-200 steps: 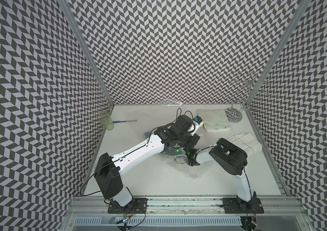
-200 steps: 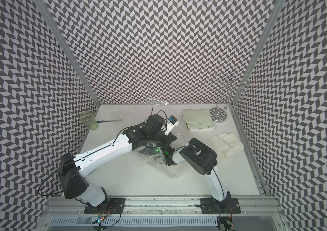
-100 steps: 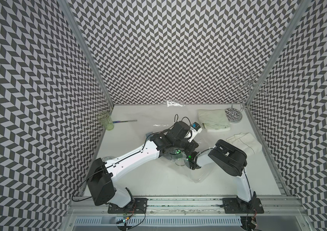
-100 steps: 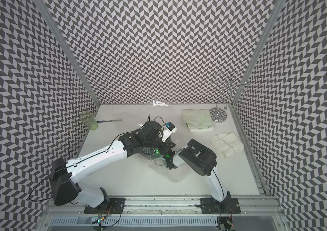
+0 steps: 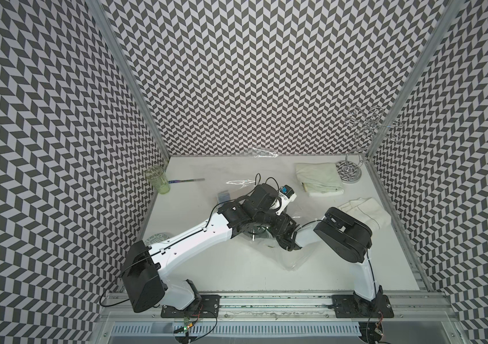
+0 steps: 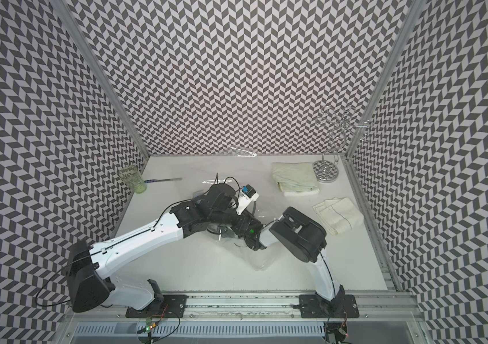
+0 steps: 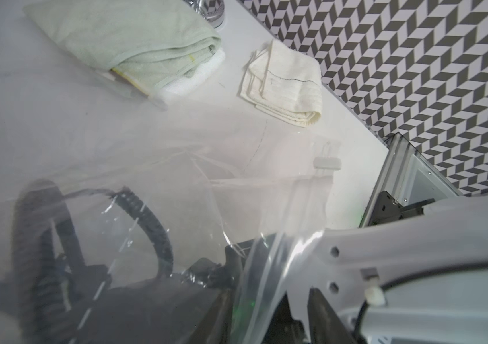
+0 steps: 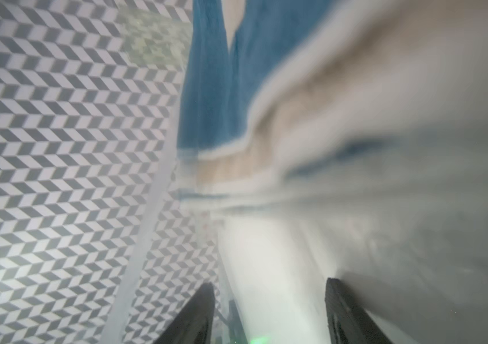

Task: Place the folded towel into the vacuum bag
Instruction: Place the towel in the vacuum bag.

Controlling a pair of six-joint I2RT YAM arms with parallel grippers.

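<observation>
Vacuum bag [image 5: 293, 256], a large sheet of clear, glossy plastic film, lies crumpled across the middle of the white table [image 5: 251, 274]. One corner reaches toward 6 o'clock, and a glinting fold stands against the back wall at 12.

Since a second ago the left arm's black elbow has sunk toward 7 o'clock. Its wrist has drawn back from 12 toward the centre, uncovering a small blue-grey flat piece [image 5: 223, 196] at 11. The right arm has hardly shifted.

The left gripper [image 7: 272, 315] has its dark fingers spread, with a strip of the film running between them. The right gripper [image 8: 269, 315] is spread wide too, its black fingers [image 8: 201, 315] pinching nothing. Its view is hazed by film and shows blurred blue and beige cloth that I cannot place.

At 1 o'clock sits a pale green folded terry towel [image 5: 318, 178], with the bag's thick edge just beside it. A cream ribbed folded towel [image 5: 365, 213] lies at 2 o'clock on bare table, outside the bag. A chrome wire stand [image 5: 350, 172] fills the 1 o'clock corner, and a green patterned glass tumbler [image 5: 157, 180] stands at 10.
</observation>
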